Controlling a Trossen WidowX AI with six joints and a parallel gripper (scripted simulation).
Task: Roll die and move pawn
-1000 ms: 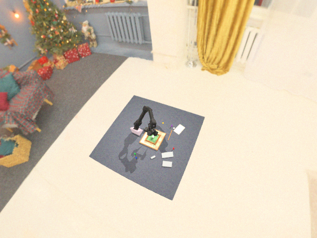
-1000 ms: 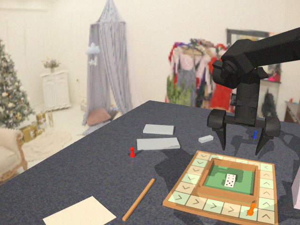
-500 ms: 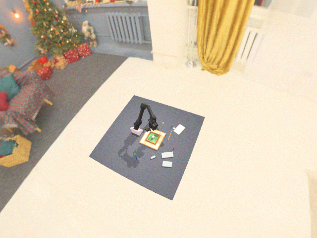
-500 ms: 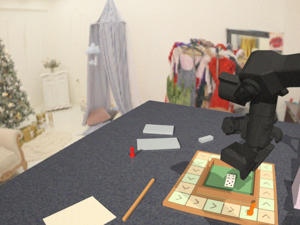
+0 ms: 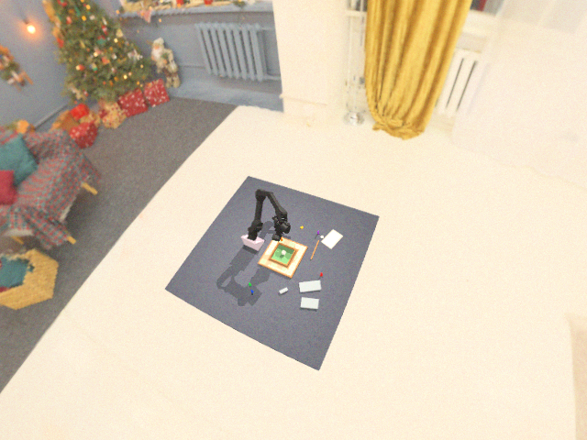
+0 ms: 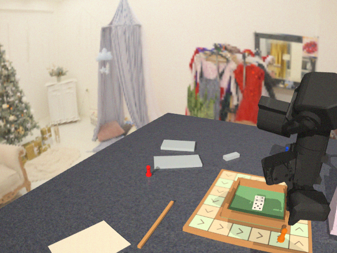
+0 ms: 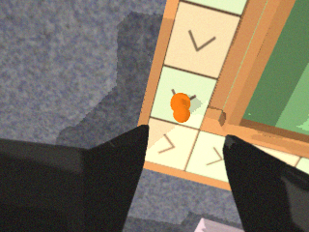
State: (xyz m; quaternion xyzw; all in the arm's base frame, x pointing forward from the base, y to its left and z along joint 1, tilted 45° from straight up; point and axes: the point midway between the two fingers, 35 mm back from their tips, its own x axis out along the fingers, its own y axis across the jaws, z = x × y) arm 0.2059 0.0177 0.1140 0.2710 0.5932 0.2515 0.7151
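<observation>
- Pincer hung over the near corner of the board, jaws partly parted with nothing between them; both dark fingertips framed the lower edge of the wrist view.
- Orange pawn stood upright on a pale green square of the ring, just off the corner squares; in the wrist view it lay at about 12 o'clock from the gap between the jaws, near but clear of both tips.
- Seen from above, the pawn showed only head and base overlapping, so its long axis ran vertical, roughly in line with the pincer's approach.
- Die rested flat on the green floor of the dice tray, top face showing six pips in two rows of three in the exterior view.
- Judged stage: the roll appeared complete, and the grasp of the pawn remained to be made.
- Judged requirement: a short advance toward 12 o'clock would bring the pawn between the jaws before descent; the raised tray wall at about 2 o'clock left little room for the right-hand tip.
- Red pawn, wooden stick, paper sheet and grey blocks lay on the bench, well apart from the board.
</observation>
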